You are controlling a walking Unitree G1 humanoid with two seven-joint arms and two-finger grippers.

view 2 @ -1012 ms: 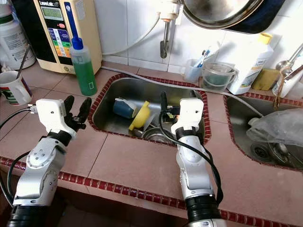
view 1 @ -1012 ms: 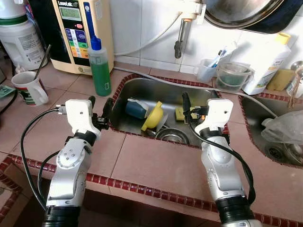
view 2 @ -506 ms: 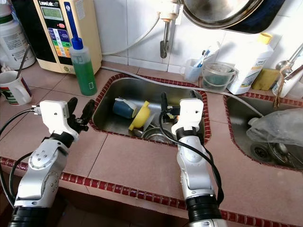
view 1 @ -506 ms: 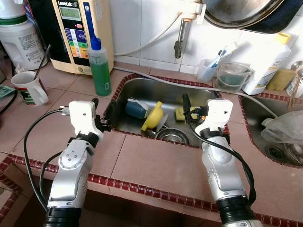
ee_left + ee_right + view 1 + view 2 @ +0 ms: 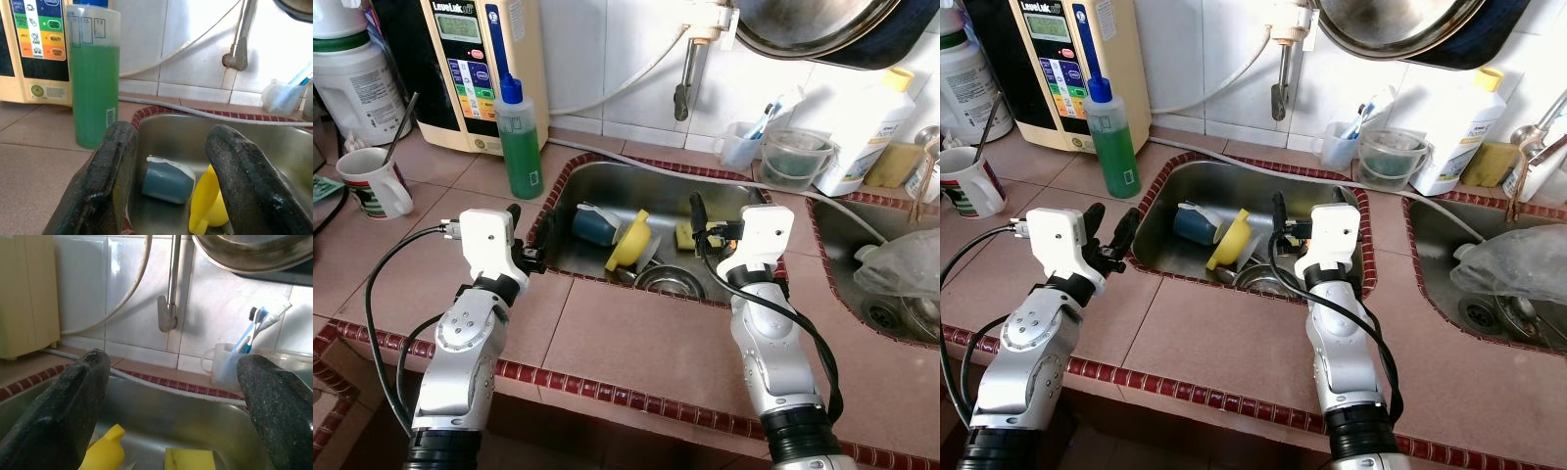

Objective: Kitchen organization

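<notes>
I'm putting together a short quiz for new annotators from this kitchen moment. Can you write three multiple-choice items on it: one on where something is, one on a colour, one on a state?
1. Where does the blue cup lie?
A. On its side in the sink
B. Upright on the counter
C. On a shelf on the wall

2. What colour is the liquid in the soap bottle left of the sink?
A. Red
B. Green
C. Clear

3. How do the fingers of the left end effector stand?
A. Shut on the soap bottle
B. Shut on a spoon
C. Open, holding nothing

Answers:
1. A, the cup rests on its side in the basin beside a yellow piece.
2. B, the bottle is filled with green liquid under a blue cap.
3. C, the left wrist view shows its two fingers apart with the sink between them.
</notes>
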